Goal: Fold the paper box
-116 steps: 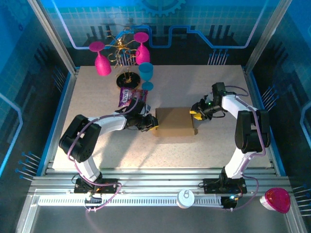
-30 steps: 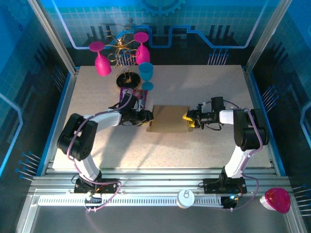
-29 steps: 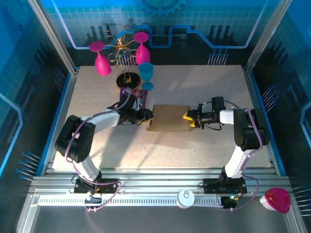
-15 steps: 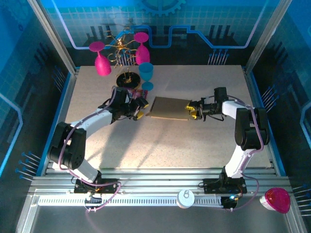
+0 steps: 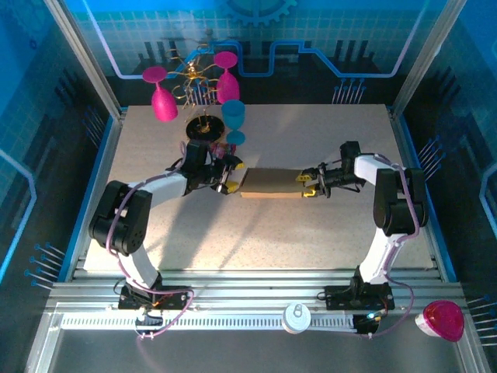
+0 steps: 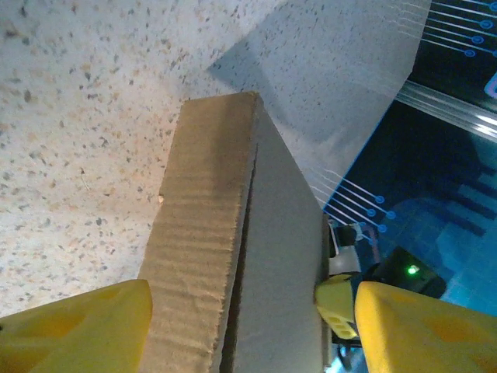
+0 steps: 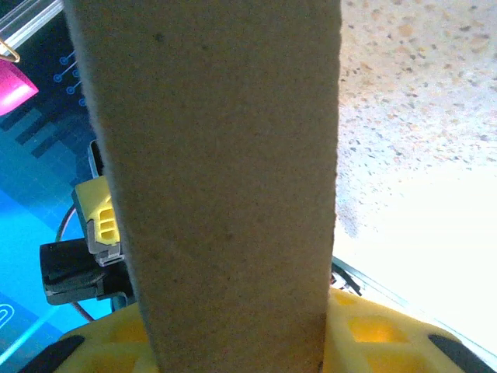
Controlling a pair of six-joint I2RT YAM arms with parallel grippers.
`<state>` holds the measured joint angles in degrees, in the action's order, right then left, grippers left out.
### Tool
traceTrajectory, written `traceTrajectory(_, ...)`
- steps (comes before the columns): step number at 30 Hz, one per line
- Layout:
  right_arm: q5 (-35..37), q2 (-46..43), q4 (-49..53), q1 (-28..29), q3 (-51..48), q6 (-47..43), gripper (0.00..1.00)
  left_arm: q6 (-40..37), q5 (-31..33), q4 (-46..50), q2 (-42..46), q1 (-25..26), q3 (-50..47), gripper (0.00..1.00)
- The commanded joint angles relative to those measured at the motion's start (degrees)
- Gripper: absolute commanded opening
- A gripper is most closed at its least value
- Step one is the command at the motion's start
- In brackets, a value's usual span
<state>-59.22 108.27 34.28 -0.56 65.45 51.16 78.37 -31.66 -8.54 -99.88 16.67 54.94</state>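
Observation:
The paper box [image 5: 270,183] is plain brown cardboard, held raised and tilted near the table's middle, so from above it looks like a narrow strip. My right gripper [image 5: 310,185] is shut on its right end. In the right wrist view the cardboard [image 7: 217,155] runs up from between the yellow fingers [image 7: 373,334] of that gripper [image 7: 233,346]. My left gripper [image 5: 231,177] is at the box's left end, open. In the left wrist view its yellow fingers [image 6: 78,326] straddle the box's edge [image 6: 210,256], with a gap on the right side of the gripper [image 6: 252,330].
A blue cup [image 5: 234,116], two pink glasses [image 5: 161,97] and a gold wire rack [image 5: 199,81] stand at the back left. A purple snack packet [image 5: 224,148] lies just behind my left wrist. A pink object [image 5: 443,320] sits off the table at the near right.
The left gripper let go of the box's left edge and opened. The right gripper tilted the box up on edge.

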Motion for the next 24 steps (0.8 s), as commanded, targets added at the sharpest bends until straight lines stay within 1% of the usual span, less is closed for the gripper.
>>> traceTrajectory(1, -2.7, 1.0, 2.6, -1.1, 2.7, -0.6, 0.30, 3.6, -4.4, -1.0, -0.4, -0.2, -1.7, 0.70)
traceTrajectory(4, -2.8, 1.2, 2.8, -1.0, 3.5, -0.5, 0.30, -3.9, -2.6, 11.8, 0.5, -0.5, 0.2, 0.71)
traceTrajectory(5, -2.8, 1.4, 2.9, -1.0, 3.7, -0.6, 0.30, -5.1, -1.9, 13.7, 0.7, -0.6, 0.3, 0.71)
traceTrajectory(6, -2.8, 1.5, 3.0, -1.0, 3.8, -0.6, 0.30, -4.8, -1.7, 12.7, 0.9, -0.6, -0.3, 0.71)
traceTrajectory(11, -3.4, 1.9, 3.7, -0.4, 3.7, -1.3, 0.30, 2.6, -2.6, 2.3, -1.0, 0.1, -1.7, 0.71)
traceTrajectory(17, -3.1, 1.9, 4.2, -0.2, 2.8, -1.9, 0.30, 11.0, -1.0, -7.4, -1.0, 0.5, -4.4, 0.73)
traceTrajectory(18, -3.2, 1.9, 3.9, -0.3, 2.7, -1.6, 0.30, 11.9, -1.6, -8.0, -1.1, 0.7, -4.7, 0.78)
traceTrajectory(19, -3.3, 1.9, 3.3, -0.3, 2.6, -1.1, 0.30, 12.4, -2.3, -8.1, -1.4, 1.1, -4.9, 0.78)
traceTrajectory(22, -3.5, 1.9, 2.5, -0.3, 2.7, -0.3, 0.30, 12.4, -3.8, -4.9, -1.4, 1.7, -5.1, 0.78)
traceTrajectory(24, -3.7, 2.2, 2.6, -0.3, 3.1, -0.1, 0.30, 13.7, -3.6, -5.9, -1.2, 1.8, -6.6, 0.78)
